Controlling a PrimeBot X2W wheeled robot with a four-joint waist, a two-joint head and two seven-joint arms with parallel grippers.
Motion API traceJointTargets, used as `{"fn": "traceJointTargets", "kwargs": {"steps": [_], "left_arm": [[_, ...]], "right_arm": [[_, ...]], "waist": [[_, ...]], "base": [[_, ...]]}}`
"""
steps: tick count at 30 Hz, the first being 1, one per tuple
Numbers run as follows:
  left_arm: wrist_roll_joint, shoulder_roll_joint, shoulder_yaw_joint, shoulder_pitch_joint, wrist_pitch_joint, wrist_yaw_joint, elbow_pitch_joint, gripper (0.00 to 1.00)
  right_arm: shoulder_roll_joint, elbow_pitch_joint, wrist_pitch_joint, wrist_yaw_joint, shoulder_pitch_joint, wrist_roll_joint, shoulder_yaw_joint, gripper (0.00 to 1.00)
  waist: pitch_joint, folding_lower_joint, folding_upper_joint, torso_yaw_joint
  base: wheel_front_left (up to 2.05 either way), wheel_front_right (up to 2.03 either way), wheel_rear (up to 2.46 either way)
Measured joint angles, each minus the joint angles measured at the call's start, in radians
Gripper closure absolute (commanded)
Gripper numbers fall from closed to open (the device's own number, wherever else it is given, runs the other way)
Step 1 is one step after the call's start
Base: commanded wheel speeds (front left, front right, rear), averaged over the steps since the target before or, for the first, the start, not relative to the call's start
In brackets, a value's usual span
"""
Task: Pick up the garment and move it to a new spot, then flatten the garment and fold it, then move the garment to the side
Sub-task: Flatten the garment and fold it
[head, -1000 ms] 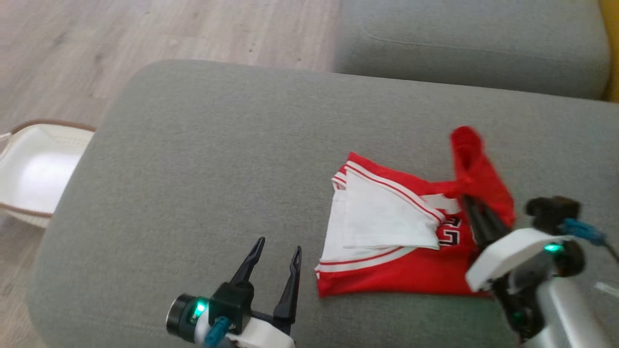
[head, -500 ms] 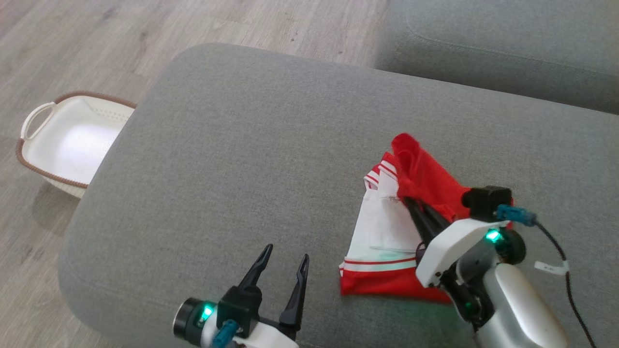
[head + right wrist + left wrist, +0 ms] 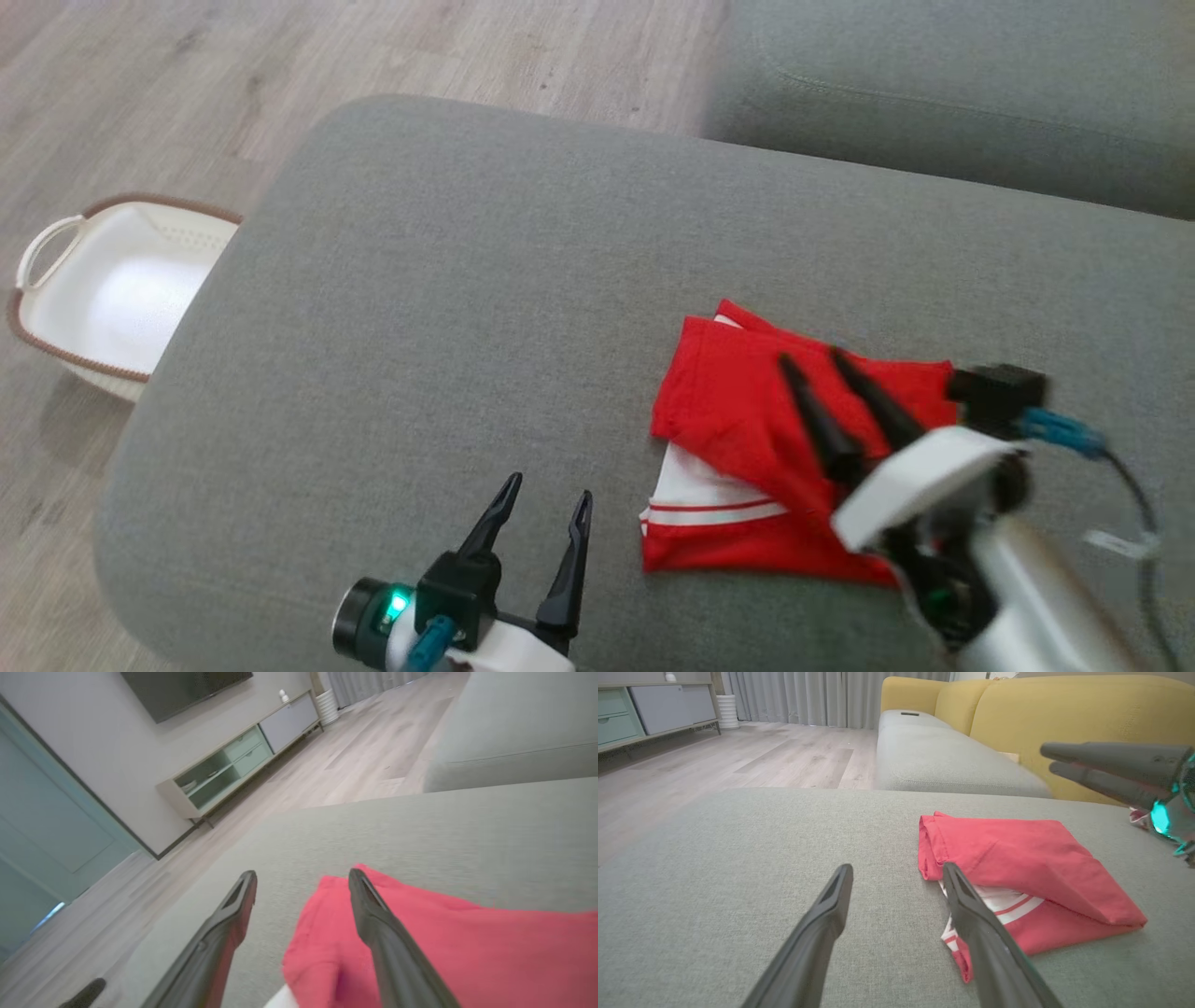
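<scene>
While the garment (image 3: 747, 411) is lying folded on the right part of the grey cushion (image 3: 467, 280), its red top layer is covering most of the stack, and a white panel with a red stripe is peeking out along the edge nearest the robot. In the left wrist view the garment (image 3: 1017, 858) is sitting flat on the fabric, its folded edge rounded on the side facing the floor. The right gripper (image 3: 809, 357) is hovering over the red layer with its two dark fingers spread apart and nothing between them; seen from the left wrist, the right gripper (image 3: 1048, 758) is hanging clear above the cloth, not touching it. In its own wrist view the right gripper (image 3: 302, 873) is pointing across the garment (image 3: 467, 952), one finger over the red cloth and the other over bare cushion. The left gripper (image 3: 549, 486) is waiting low at the near edge of the cushion, just left of the garment, jaws wide and empty; in its own wrist view the left gripper (image 3: 896, 867) is resting close to the cushion, its right finger overlapping the striped corner in that view. Off the cushion's left end a white basket (image 3: 168, 238) with a brown rim is standing on the wooden floor (image 3: 373, 47), and a second grey seat (image 3: 934, 103) is lying beyond.
</scene>
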Motion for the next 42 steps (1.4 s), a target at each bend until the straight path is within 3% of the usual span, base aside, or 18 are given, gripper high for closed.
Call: {"fn": "traceJointTargets", "kwargs": {"steps": [5, 21, 32, 42], "left_arm": [[0.000, 0.000, 0.011, 0.002, 0.000, -0.002, 0.000, 0.00], [0.015, 0.001, 0.122, 0.077, 0.000, -0.018, -0.016, 0.00], [0.015, 0.005, 0.204, 0.164, 0.000, -0.024, -0.042, 0.00], [0.021, 0.005, 0.275, 0.247, 0.000, -0.036, -0.054, 0.00]], "right_arm": [[-0.090, -0.007, -0.026, 0.000, 0.079, 0.050, -0.043, 0.00], [-0.122, 0.058, -0.136, 0.000, 0.189, 0.127, -0.024, 0.00], [-0.135, 0.128, -0.256, 0.000, 0.235, 0.029, -0.044, 0.00], [-0.075, 0.126, -0.331, 0.000, 0.310, -0.106, -0.072, 0.00]], "waist": [[-0.014, 0.0000, 0.0000, -0.027], [-0.062, 0.0000, 0.0000, -0.137], [-0.115, 0.0000, 0.0000, -0.228], [-0.186, 0.0000, 0.0000, -0.267]], "base": [[0.00, 0.00, 0.00], [0.00, 0.00, 0.00], [0.00, 0.00, 0.00], [0.00, 0.00, 0.00]]}}
